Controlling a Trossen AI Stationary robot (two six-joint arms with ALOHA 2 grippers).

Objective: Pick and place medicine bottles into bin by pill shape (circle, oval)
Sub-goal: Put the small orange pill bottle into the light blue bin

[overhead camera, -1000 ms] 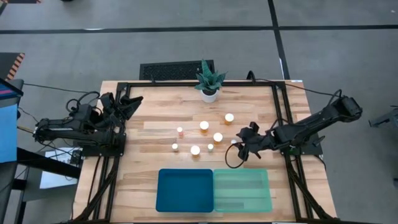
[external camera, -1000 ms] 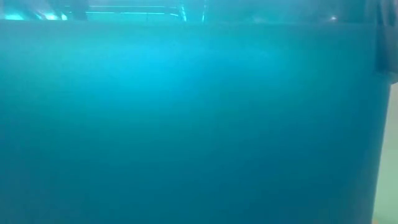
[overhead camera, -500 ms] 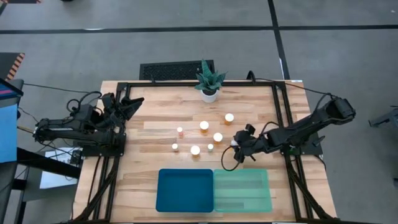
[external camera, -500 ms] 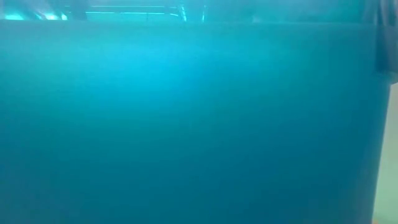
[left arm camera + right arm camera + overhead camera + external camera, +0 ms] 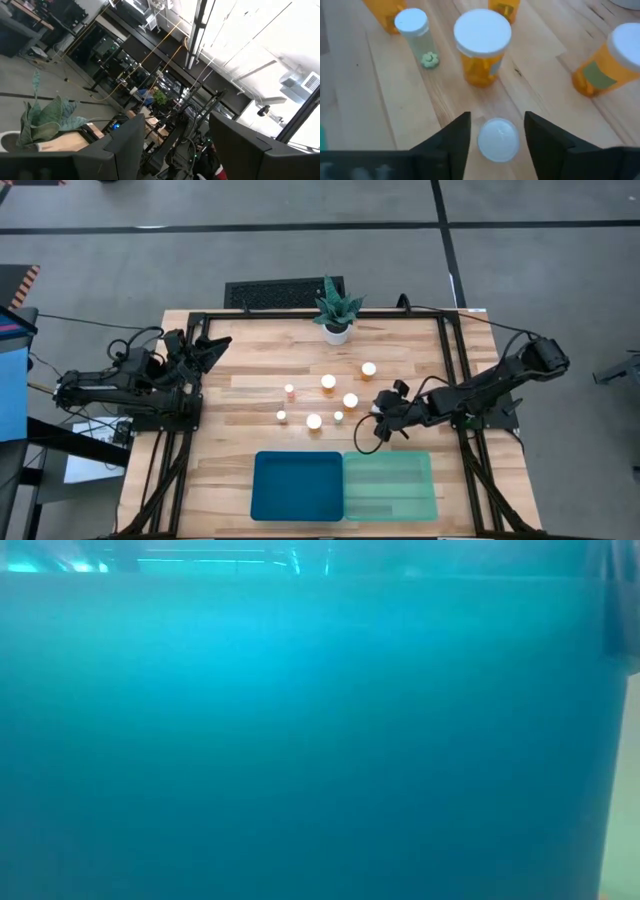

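The right gripper [image 5: 495,131] is open around a small bottle [image 5: 498,139]; closing crookedly could probably knock it over.

Robotics lab or workshop. Wooden table [image 5: 250,370] on black frame over grey floor marked with black tape lines; floor grille [image 5: 283,291] at 12 o'clock. Left wrist view: exposed ceiling duct [image 5: 300,82], hanging cables, equipment racks.
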